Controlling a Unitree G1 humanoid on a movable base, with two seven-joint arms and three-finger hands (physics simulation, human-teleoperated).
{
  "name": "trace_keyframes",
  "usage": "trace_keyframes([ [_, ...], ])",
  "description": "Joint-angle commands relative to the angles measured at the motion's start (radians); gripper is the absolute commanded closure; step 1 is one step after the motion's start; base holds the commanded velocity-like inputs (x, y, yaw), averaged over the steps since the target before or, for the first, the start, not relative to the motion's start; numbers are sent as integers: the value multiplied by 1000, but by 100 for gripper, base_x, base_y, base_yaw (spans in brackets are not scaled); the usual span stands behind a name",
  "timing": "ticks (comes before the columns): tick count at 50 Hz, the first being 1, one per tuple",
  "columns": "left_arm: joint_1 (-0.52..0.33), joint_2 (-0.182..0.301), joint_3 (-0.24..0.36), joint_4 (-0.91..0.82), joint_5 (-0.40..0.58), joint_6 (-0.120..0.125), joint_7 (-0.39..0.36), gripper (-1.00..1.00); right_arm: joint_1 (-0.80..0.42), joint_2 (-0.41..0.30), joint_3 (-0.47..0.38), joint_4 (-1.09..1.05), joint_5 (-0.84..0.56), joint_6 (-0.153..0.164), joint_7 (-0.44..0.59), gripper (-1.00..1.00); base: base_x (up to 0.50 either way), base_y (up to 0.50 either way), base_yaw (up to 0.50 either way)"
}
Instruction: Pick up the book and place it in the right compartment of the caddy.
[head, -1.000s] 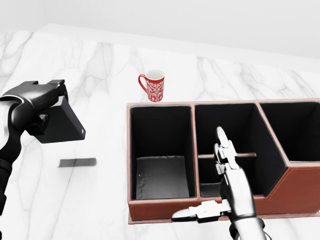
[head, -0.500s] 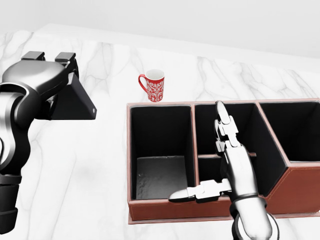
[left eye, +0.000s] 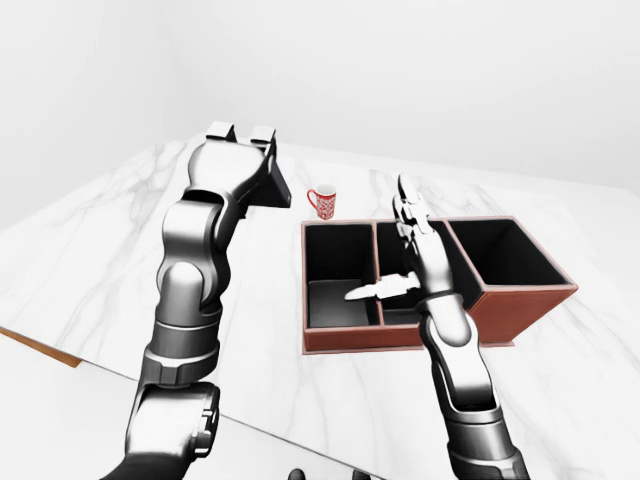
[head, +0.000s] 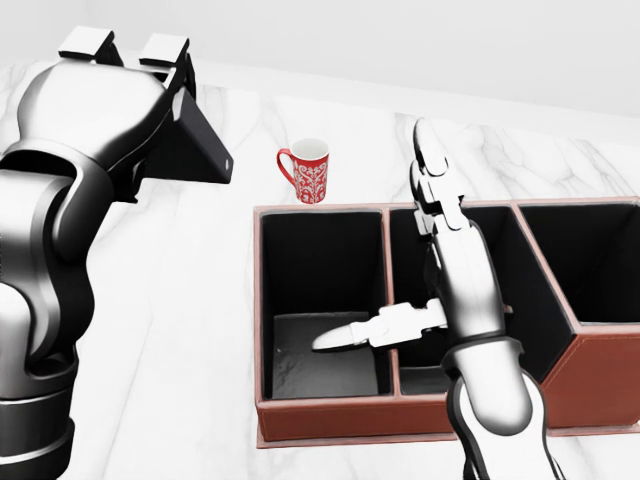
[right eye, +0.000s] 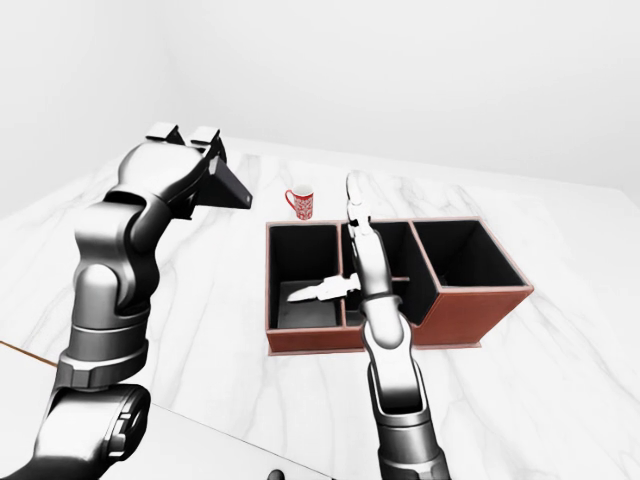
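The book (head: 190, 140) is gripped in the left hand (head: 120, 110), high above the table. The right hand (head: 430, 260) is spread open over the caddy (head: 400, 415). The book should be passed to that hand, to go in the right compartment (left eye: 505, 255).

Head view close overhead, eye views wider, sharing caddy (head: 330, 420)
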Motion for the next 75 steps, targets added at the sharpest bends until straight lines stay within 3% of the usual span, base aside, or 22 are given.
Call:
trace_keyframes([
  [1,-31,-49,5,-93,57,30,0,100,-66,9,8,26,-18,0,-8,-100,0,0,0],
  [11,15,-83,-14,-158,83,30,0,100,-116,14,10,59,-28,0,-12,-100,0,0,0],
  [19,99,-138,-34,-321,110,13,0,100,-134,18,12,113,-28,0,-24,-100,0,0,0],
  [27,110,-174,-50,-386,128,-11,0,100,-183,21,9,100,-36,0,-19,-100,0,0,0],
  [55,149,-201,-63,-412,136,-27,0,100,-312,55,46,84,-107,0,-23,-100,0,0,0],
  [75,151,-213,-71,-431,138,-32,0,100,-320,94,77,103,-152,0,-12,-100,0,0,0],
])
